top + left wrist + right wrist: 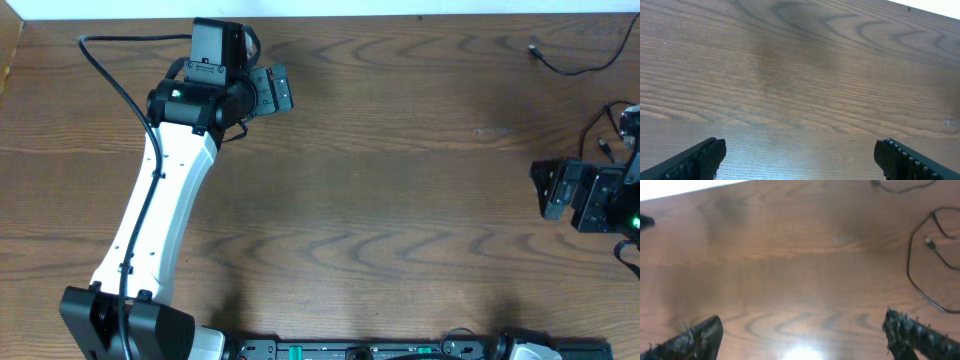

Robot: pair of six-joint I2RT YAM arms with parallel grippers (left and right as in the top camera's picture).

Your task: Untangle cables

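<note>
A wooden table (400, 200) is seen from above, with two robot arms working over it. The right gripper (540, 190) hovers high at one side of the table, its fingers spread wide and holding nothing. Just beside the right gripper, on the side toward the table's far edge, a loop of thin black cord (910, 255) lies slack on the wood, with a small plug (929, 242) resting inside the loop. Beyond that, still farther from the right gripper, a second black strand (575, 72) curves along the far edge and ends in its own plug. Neither strand is held by anything. The right gripper seems placed so that it can reach the loop next. The left gripper (285, 88) is well apart from the right gripper, across the table. Its fingers are also released, over bare wood, and it is probably waiting to take a second hold. Counted: two grippers, both empty; two black strands; two plugs. The views cut off the strands, so it is unclear whether they belong to one cord. No white cord is visible in any view.
</note>
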